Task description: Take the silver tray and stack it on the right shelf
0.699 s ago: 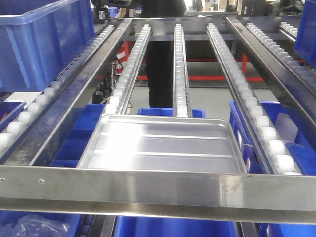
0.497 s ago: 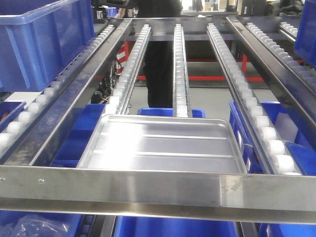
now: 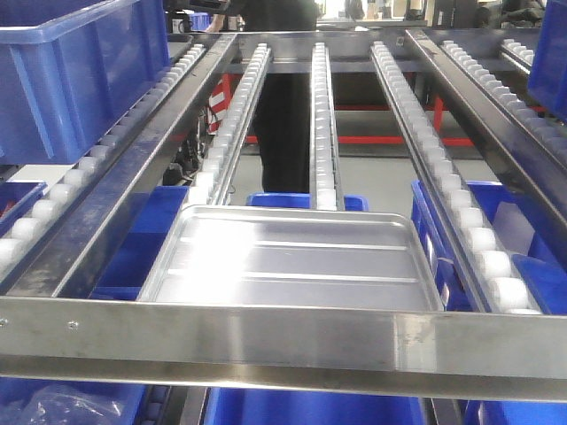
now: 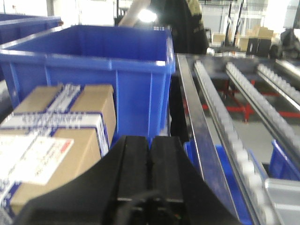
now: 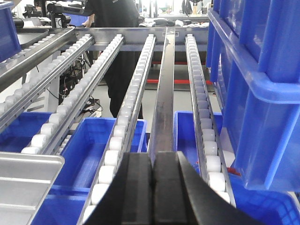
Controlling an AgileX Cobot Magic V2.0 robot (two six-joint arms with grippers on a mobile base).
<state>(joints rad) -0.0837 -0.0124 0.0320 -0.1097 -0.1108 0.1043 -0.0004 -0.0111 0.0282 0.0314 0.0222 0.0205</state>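
— The grippers?
— On the left gripper the 2 black fingers are pressed together with nothing between them. The right gripper is the same, closed on nothing.
— What is around the left one?
— A cardboard box with a white label lies just to its left. A blue crate stands behind the box, and a roller rail runs to its right.
— And the right one?
— It hangs over the shelf, between 2 roller rails. Blue crates stand close on its right. A corner of the tray shows low on its left, apart from it.
— Where is the tray?
— It lies flat on the shelf, just behind the front crossbar, with its far rim at the low ends of 2 rails. Neither gripper touches it. A person in black stands beyond the shelf.
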